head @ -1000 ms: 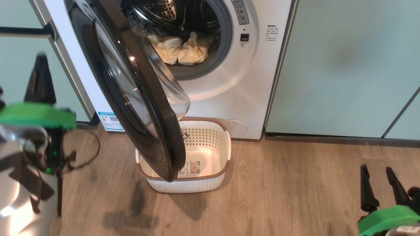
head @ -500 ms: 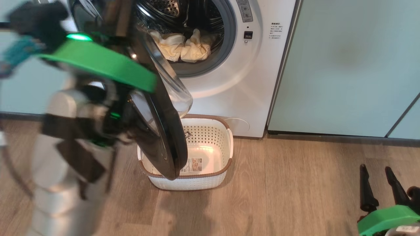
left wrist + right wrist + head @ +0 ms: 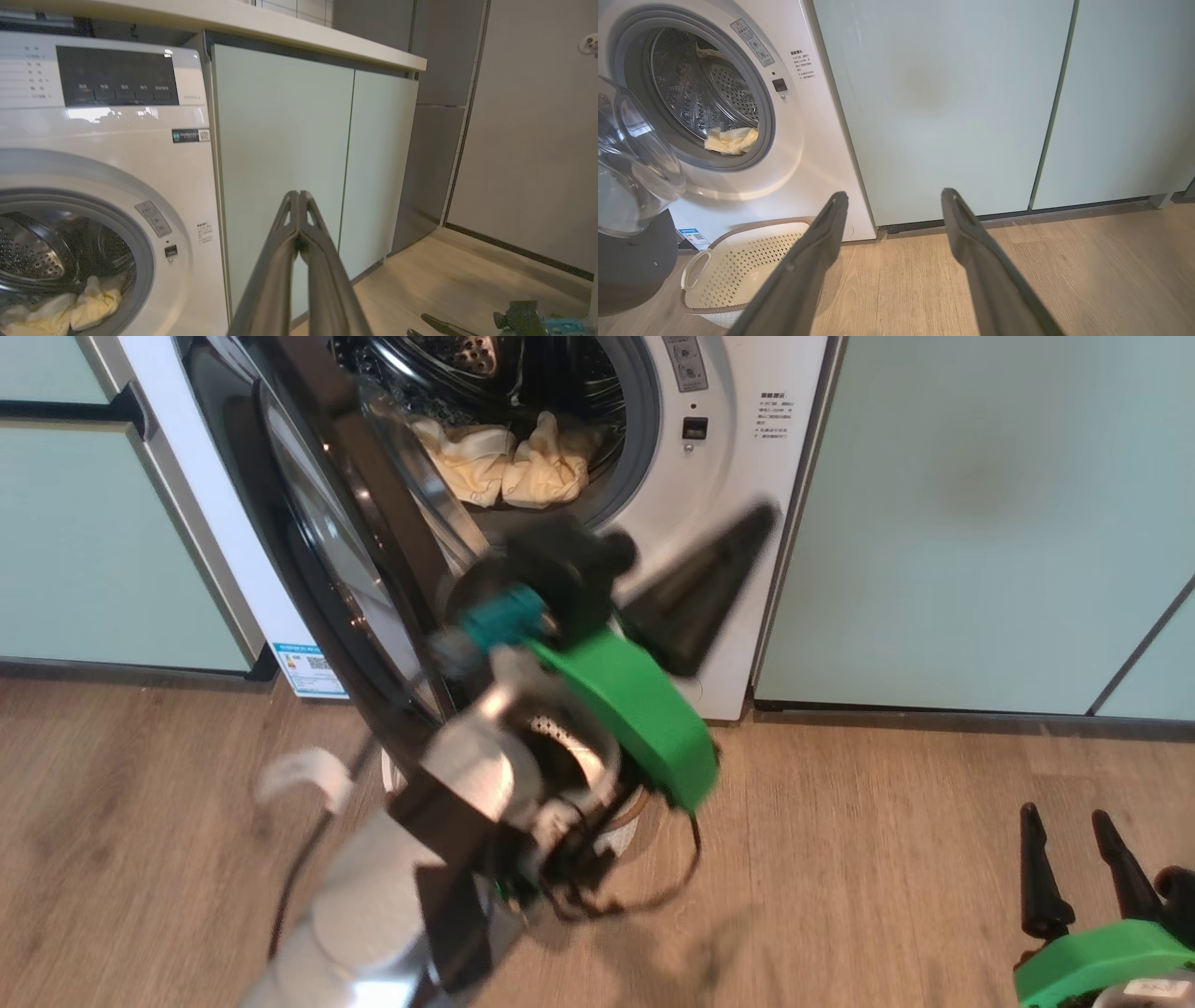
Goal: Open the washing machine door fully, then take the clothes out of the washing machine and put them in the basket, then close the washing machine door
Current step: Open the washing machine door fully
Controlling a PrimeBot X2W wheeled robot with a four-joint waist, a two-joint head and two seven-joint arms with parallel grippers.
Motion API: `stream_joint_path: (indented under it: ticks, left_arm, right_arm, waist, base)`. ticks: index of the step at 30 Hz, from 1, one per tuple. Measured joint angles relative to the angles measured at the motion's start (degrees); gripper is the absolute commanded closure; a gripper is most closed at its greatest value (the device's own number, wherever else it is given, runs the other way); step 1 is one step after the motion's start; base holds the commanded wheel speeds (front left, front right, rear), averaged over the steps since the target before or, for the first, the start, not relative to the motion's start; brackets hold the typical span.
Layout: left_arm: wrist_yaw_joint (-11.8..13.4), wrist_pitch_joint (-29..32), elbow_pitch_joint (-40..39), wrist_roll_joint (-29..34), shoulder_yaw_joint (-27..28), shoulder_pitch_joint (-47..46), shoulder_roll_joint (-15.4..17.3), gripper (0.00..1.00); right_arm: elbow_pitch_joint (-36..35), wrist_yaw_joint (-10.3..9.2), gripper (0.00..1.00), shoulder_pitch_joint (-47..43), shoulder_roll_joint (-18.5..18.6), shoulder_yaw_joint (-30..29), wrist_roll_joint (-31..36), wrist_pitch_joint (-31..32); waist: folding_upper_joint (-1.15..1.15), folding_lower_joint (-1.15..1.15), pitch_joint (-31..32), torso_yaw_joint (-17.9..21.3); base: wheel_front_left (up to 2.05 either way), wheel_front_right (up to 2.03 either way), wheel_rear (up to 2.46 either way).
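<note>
Two tools: left tool (image 3: 299, 193) clenched tip-to-tip before the washing machine (image 3: 117, 130); right tool (image 3: 895, 196) released, spread; clothes (image 3: 509, 467) lie inside.

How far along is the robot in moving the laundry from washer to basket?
Done: the washing machine door stands open, though perhaps not fully. In hand: the left gripper, shut and empty, hangs before the washing machine; the right gripper rests open. Left: the yellow clothes lie in the drum, the basket shows none, and the door needs closing.
</note>
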State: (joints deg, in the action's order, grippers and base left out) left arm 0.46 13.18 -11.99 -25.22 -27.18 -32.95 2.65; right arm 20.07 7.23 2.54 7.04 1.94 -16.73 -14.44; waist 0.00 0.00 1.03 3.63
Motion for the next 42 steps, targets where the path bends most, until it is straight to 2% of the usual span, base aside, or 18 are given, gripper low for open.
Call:
stream_joint_path:
  ticks: [10, 25, 33, 42]
  left_arm:
    - [1.8, -2.2, 5.5, 0.6, -10.0, 5.5, 0.0, 1.0]
    - [3.0, -8.4, 16.8, 2.9, -19.4, 10.7, 0.1, 1.0]
    - [6.6, -15.4, 24.1, 3.0, -19.7, 11.9, 0.1, 1.0]
    - [9.0, -22.6, 32.0, -0.3, -17.7, 11.5, 0.1, 1.0]
  right_arm:
    - [0.0, 0.0, 0.0, 0.0, 0.0, -0.1, 0.0, 0.0]
    - [0.1, 0.0, 0.0, 0.0, 0.0, 0.1, 0.0, 0.0]
    - [0.1, 0.0, 0.0, 0.0, 0.0, 0.1, 0.0, 0.0]
    - [0.1, 0.0, 0.0, 0.1, 0.0, 0.1, 0.0, 0.0]
  waist:
    - [0.0, 0.0, -0.2, 0.0]
    - [0.0, 0.0, -0.5, 0.0]
    - [0.0, 0.0, -0.7, 0.5]
    - [0.0, 0.0, -1.4, 0.2]
  base:
    - [0.0, 0.0, 0.0]
    - [0.0, 0.0, 0.0]
    - [0.0, 0.0, 0.0]
    - [0.0, 0.0, 0.0]
